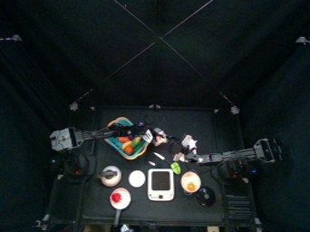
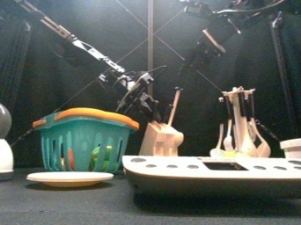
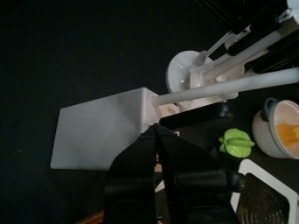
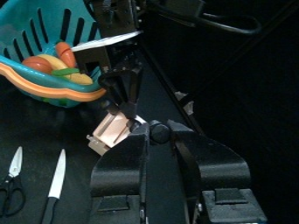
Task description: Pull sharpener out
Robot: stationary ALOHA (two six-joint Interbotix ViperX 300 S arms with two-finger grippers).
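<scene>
Left claw pinched narrow on the white knife block, beside the teal basket. Right claw looks open, empty. Can't identify the sharpener; pull-out apparently not done.

Teal basket, white cooktop, plate

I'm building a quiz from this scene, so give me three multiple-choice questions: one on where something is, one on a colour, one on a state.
1. In the front view, the white plate lies: A on the cooktop, B inside the basket, C on the table in front of the basket.
2. The basket's rim is: A purple, B orange, C white.
3. The basket is: A upright with things inside, B upside down, C tipped on its side.

C, the plate sits low before it; B, an orange band tops the teal walls; A, its opening faces up with items in it.
</scene>
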